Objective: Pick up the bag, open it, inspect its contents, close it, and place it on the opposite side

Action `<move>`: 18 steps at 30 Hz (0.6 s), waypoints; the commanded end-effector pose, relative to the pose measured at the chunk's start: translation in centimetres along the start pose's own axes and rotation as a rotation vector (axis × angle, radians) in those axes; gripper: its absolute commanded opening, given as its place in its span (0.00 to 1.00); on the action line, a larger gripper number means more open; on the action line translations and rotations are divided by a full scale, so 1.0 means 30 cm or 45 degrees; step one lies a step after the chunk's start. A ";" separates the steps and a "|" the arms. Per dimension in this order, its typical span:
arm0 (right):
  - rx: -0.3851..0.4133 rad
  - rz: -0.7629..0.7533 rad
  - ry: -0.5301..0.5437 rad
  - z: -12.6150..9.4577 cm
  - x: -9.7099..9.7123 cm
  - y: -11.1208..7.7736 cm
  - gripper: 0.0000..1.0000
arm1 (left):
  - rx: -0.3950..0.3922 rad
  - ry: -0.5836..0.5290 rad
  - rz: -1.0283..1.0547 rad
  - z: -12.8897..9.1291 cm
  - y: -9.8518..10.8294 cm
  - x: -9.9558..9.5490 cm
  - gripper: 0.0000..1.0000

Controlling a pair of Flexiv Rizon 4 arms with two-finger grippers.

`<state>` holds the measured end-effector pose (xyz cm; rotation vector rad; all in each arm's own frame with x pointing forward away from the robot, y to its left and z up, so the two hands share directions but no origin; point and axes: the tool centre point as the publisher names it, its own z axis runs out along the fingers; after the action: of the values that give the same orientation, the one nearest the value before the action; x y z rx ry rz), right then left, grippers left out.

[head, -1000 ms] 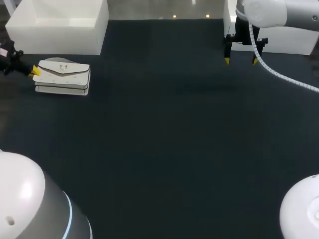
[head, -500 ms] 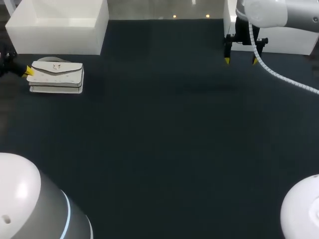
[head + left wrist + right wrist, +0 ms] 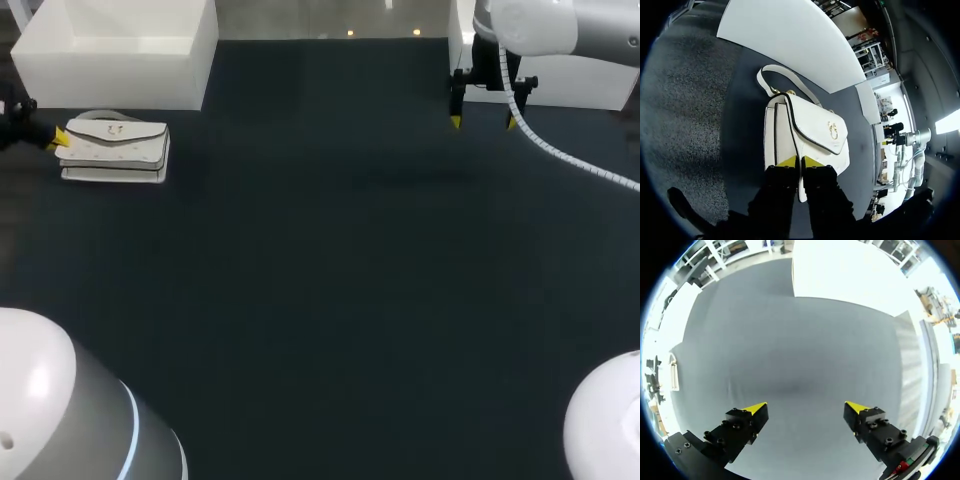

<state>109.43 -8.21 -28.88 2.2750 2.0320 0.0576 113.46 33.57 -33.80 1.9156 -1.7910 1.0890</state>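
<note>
The fingers of the left gripper (image 3: 60, 141) (image 3: 799, 161) are pinching the end of the white bag (image 3: 115, 150) (image 3: 810, 130). The bag is lying on the desk (image 3: 350, 280) just in front of the white bin (image 3: 115, 60), having slid slightly leftward. The fingers of the right gripper (image 3: 484, 121) (image 3: 805, 407) are staying spread, well apart from that bin.

The table (image 3: 330, 260) has a dark, matte top under soft, even light. At its far edge stand two white boxes: an open box (image 3: 120, 50) on the left and a second box (image 3: 590, 85) on the right.
</note>
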 end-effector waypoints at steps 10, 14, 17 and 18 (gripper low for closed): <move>0.003 0.002 -0.005 -0.004 0.002 0.000 1.00 | -0.050 -0.101 0.004 -0.114 0.013 0.076 1.00; 0.003 0.002 -0.005 -0.004 0.002 0.000 1.00 | -0.061 -0.247 0.008 -0.144 0.048 0.150 1.00; 0.003 0.002 -0.005 -0.004 0.002 0.000 1.00 | -0.047 -0.364 0.006 -0.163 0.066 0.203 1.00; 0.003 0.002 -0.005 -0.004 0.002 0.000 1.00 | -0.050 -0.376 0.018 -0.168 0.074 0.226 1.00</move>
<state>109.42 -8.21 -28.87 2.2751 2.0320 0.0573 111.51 33.87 -28.43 1.9353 -1.8455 0.9244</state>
